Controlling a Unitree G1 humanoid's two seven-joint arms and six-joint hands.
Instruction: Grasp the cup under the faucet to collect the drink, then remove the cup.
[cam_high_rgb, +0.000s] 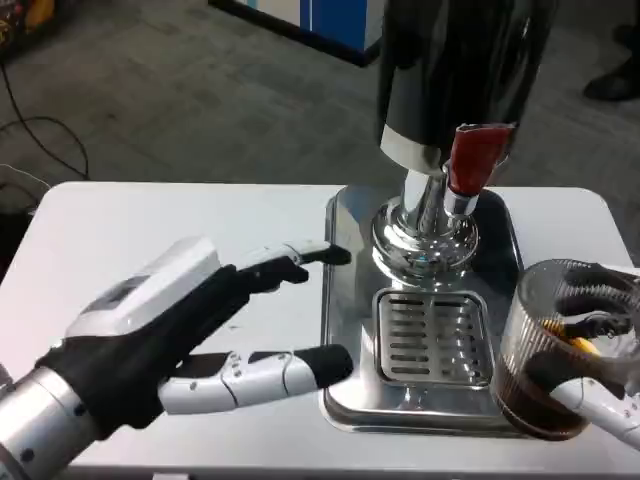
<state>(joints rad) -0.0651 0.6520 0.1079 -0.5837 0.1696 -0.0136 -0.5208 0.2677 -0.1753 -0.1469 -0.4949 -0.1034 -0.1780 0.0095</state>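
A clear plastic cup (556, 345) with dark drink in its lower part is held tilted in the air at the right edge, off the drip grate (432, 338). My right hand (597, 365) grips the cup, its fingers wrapped around the far and near sides. The red faucet handle (474, 155) sticks out of the black dispenser (460, 70) above the chrome base (425, 235). My left hand (185, 335) hovers open over the table, fingers spread, its fingertips reaching the left rim of the steel tray (335, 300).
The white table (150, 235) spreads to the left of the tray. The dispenser body looms over the tray's back half. Grey floor with a black cable (40, 125) lies beyond the table's far edge.
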